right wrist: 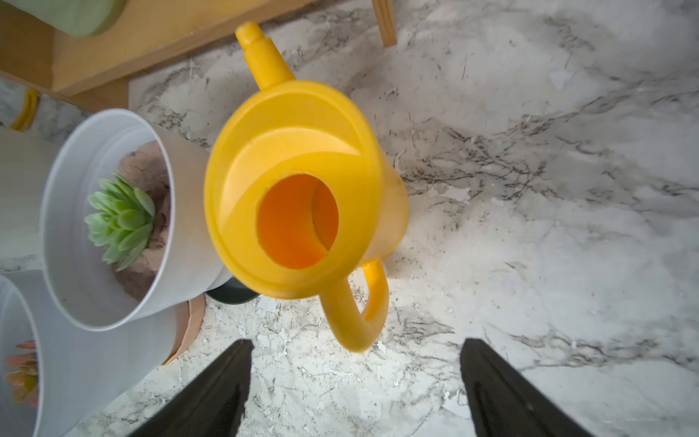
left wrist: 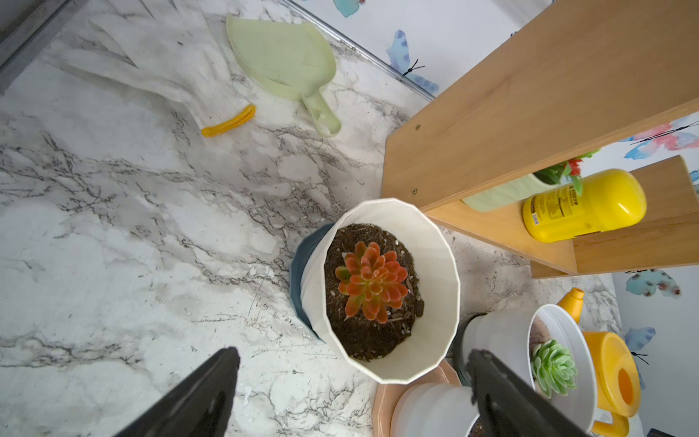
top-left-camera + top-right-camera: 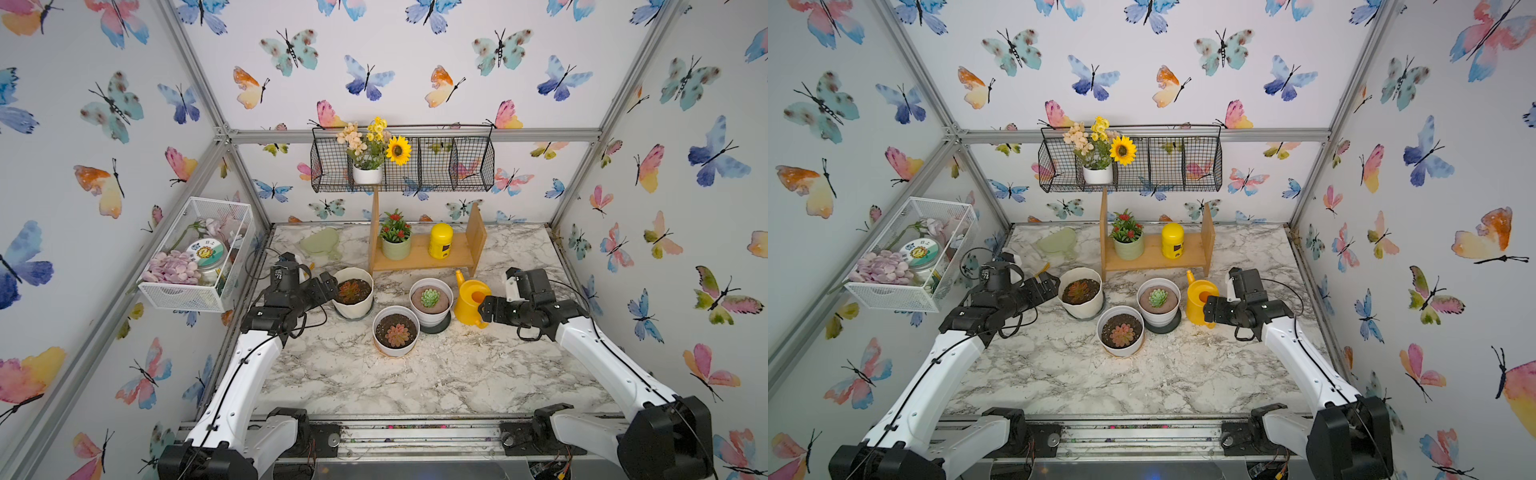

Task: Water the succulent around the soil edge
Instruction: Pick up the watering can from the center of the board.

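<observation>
Left end effector (image 2: 353, 352) spread, empty, just beside succulent (image 2: 372, 282) pot, toward surface (image 3: 415, 374) back edge, left of middle. Right end effector (image 1: 355, 342) spread, near can (image 1: 299, 189) handle, not gripping.

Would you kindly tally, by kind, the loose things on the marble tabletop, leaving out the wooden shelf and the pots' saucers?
Potted succulents: 3 (dark rosette in cream pot, pink rosette, pale green rosette)
Yellow watering can: 1
Green scoop: 1
White glove: 1
Total: 6

Glossy yellow plastic watering can (image 1: 299, 170), crumbly soil edge (image 2: 363, 348), smooth wooden shelf (image 2: 529, 94), marble-look tabletop (image 2: 151, 246)
</observation>
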